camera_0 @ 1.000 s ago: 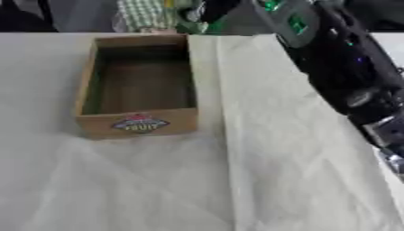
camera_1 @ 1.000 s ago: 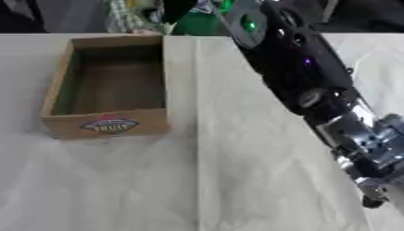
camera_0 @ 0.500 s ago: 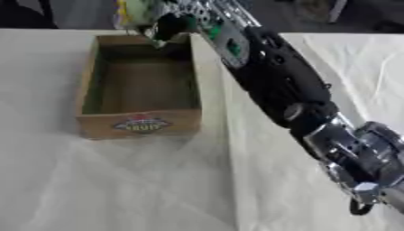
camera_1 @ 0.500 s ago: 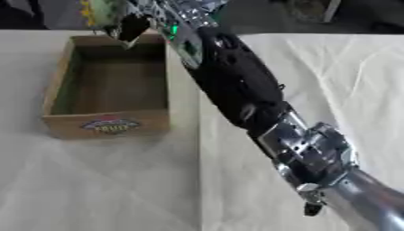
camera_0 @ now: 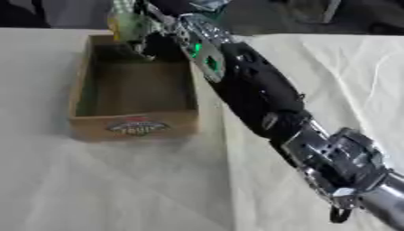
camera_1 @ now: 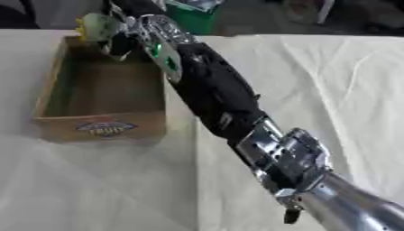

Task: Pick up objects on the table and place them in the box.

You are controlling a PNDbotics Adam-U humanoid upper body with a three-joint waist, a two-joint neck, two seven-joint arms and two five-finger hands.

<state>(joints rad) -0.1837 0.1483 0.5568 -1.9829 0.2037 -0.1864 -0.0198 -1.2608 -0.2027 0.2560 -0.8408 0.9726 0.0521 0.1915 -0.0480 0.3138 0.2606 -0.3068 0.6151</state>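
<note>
Pale green-yellow object [camera_1: 96, 25], blurred, is held in curled fingers of right hand [camera_1: 126, 34] over far end of wooden box [camera_0: 132, 127]; box w/ fruit label in front.

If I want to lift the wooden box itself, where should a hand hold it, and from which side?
Probably by the long side walls of the wooden box, coming from above. It stands upright with its top open, so the thin rims are exposed. The right hand holds a green object over its far end.

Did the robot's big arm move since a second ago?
Yes. The right arm swung left across the cloth; its robot hand, carrying a greenish thing, now hangs over the far end of the box.
</note>
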